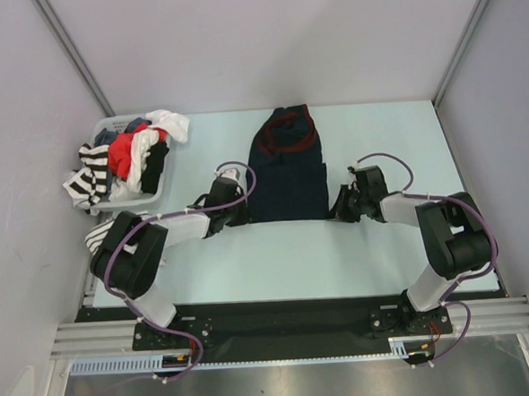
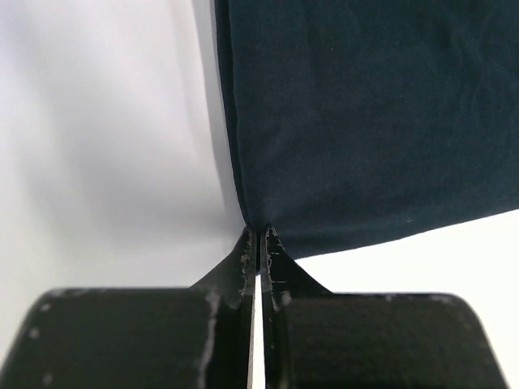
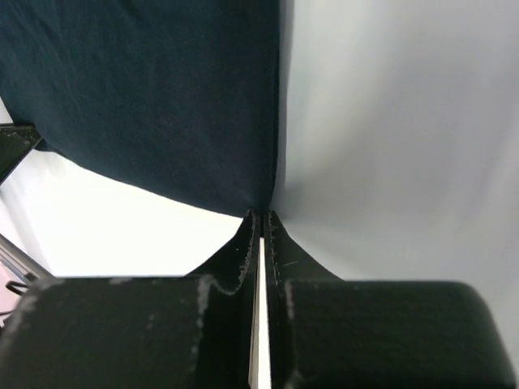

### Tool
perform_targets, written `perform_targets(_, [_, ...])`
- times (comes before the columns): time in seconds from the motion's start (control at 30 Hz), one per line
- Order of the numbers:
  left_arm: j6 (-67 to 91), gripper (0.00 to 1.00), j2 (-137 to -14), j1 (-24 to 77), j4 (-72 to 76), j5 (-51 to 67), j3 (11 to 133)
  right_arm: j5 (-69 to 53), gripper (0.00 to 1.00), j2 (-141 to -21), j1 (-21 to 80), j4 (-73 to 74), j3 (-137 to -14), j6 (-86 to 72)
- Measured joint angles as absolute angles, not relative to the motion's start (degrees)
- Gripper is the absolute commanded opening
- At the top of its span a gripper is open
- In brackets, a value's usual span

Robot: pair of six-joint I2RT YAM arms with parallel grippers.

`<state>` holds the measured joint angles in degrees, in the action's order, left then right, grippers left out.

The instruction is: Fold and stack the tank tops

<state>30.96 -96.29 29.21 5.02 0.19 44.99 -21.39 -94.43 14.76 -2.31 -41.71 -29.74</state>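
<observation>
A dark navy tank top (image 1: pixel 286 170) with maroon trim lies lengthwise in the middle of the table, neck end far, hem near. My left gripper (image 1: pixel 236 210) is shut on its near left hem corner; in the left wrist view the navy cloth (image 2: pixel 373 121) comes to a point between the closed fingertips (image 2: pixel 260 237). My right gripper (image 1: pixel 339 204) is shut on the near right hem corner, where the navy cloth (image 3: pixel 154 97) meets the closed tips (image 3: pixel 260 217). A white top with dark stripes (image 1: pixel 88 177) hangs over the basket's left side.
A grey basket (image 1: pixel 153 192) at the far left holds a heap of clothes, red, white and striped. Another striped piece (image 1: pixel 99 235) lies on the table just below it, beside the left arm. Grey walls close in the table on three sides.
</observation>
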Motion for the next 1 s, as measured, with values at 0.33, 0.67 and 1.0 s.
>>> perform_targets(0.33, [31.05,0.00,-81.87,33.36,-3.70,2.63,35.11,-21.56,0.00,-77.12,17.02,8.27,-33.43,-30.28])
perform_targets(0.67, [34.28,0.00,-70.81,39.29,-8.43,3.40,27.66,-18.37,0.00,-60.27,24.88,17.78,-26.61,-34.02])
perform_targets(1.0, [42.06,0.00,-60.34,51.09,-13.91,0.95,24.38,-14.37,0.00,-43.05,29.69,30.89,-23.35,-39.03])
